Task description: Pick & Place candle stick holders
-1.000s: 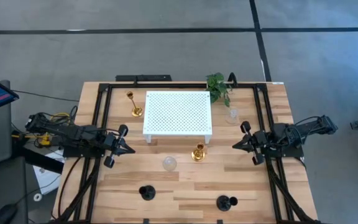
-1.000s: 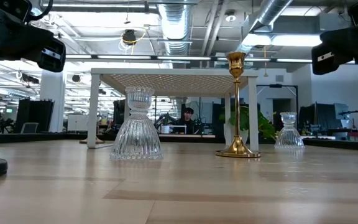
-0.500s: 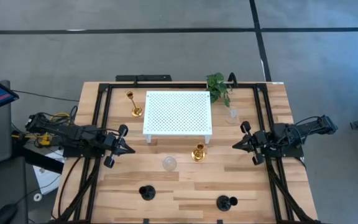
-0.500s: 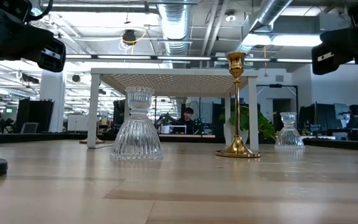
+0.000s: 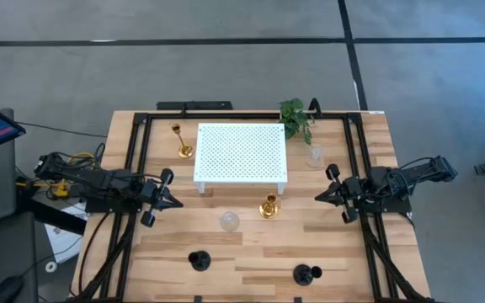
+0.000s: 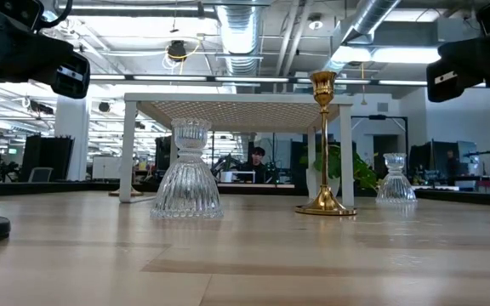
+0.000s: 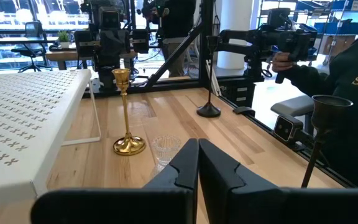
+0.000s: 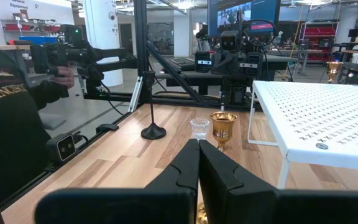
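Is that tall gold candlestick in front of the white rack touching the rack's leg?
Apart. The left wrist view shows bare wood between the tall gold candlestick and the white perforated rack's leg.

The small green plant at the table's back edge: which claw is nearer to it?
Right. The right claw sits just in front of the plant; the left claw waits across the table.

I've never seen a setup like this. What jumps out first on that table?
The white perforated flat stand sits at the back middle of the wooden table, with a small green leafy plant at its right rear corner. A tall shiny gold candle stick holder stands at the stand's front right leg, a squat clear glass holder just ahead. Both dark grippers, left and right, hover shut and empty at the sides.
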Robot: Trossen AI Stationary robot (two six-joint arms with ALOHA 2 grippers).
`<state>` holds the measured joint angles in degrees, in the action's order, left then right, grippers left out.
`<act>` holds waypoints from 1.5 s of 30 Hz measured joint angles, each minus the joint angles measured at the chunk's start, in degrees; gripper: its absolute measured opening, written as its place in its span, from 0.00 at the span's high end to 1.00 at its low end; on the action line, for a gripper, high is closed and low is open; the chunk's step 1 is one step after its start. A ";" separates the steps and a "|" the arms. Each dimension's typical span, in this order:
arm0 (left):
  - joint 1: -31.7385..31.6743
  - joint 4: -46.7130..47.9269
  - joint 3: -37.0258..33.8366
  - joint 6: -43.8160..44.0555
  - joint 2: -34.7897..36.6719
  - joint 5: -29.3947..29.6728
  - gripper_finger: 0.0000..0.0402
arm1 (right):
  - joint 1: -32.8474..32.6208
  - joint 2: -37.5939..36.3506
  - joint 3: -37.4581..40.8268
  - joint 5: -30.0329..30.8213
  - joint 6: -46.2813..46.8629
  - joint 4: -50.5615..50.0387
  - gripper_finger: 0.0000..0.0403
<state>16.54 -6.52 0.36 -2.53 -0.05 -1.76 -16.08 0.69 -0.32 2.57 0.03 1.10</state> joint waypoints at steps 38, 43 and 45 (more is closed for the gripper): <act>0.02 -1.12 -0.02 -0.02 0.00 1.71 0.97 | 0.04 0.00 -0.28 5.01 0.00 0.79 1.00; 0.00 -2.02 -0.02 -0.02 0.00 7.17 0.97 | 0.09 0.00 -0.46 9.11 -0.02 1.07 1.00; 0.00 -2.43 -0.02 -0.02 0.00 9.90 0.97 | 0.09 0.00 -0.48 11.56 -0.04 1.18 1.00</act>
<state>16.54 -8.96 0.34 -2.55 -0.05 8.14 -15.99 0.69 -0.80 14.13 -0.01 2.29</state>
